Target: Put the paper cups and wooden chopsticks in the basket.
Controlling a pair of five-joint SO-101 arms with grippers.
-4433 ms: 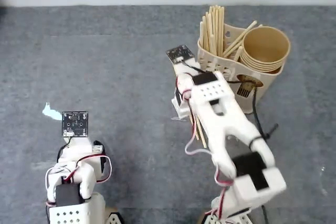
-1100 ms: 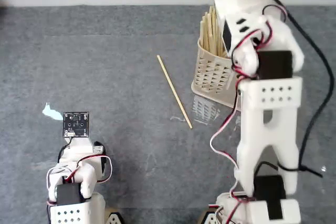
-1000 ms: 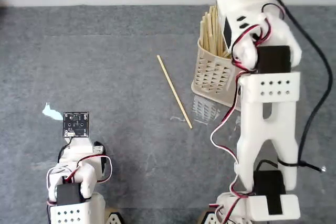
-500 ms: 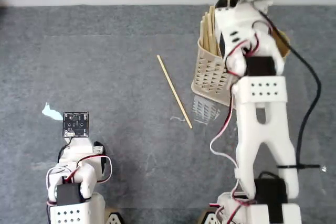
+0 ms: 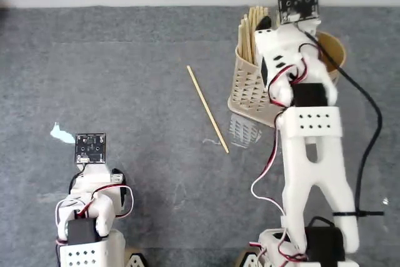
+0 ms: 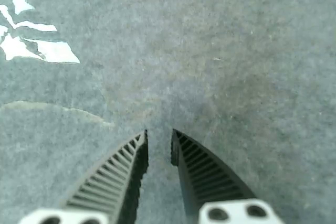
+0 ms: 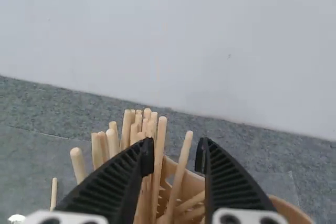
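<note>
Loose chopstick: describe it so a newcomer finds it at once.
Find the beige basket at the table's far right. Left of it, one wooden chopstick lies flat and slanted. The other chopsticks stand bundled inside the basket; this one lies outside.

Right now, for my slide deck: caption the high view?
Right arm above the basket of chopsticks; one chopstick lying on the grey mat.

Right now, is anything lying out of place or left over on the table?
Yes. One wooden chopstick lies loose and slanted on the grey mat, left of the basket and apart from it, while the other chopsticks stand inside the basket. A small pale scrap lies on the mat farther left.
</note>
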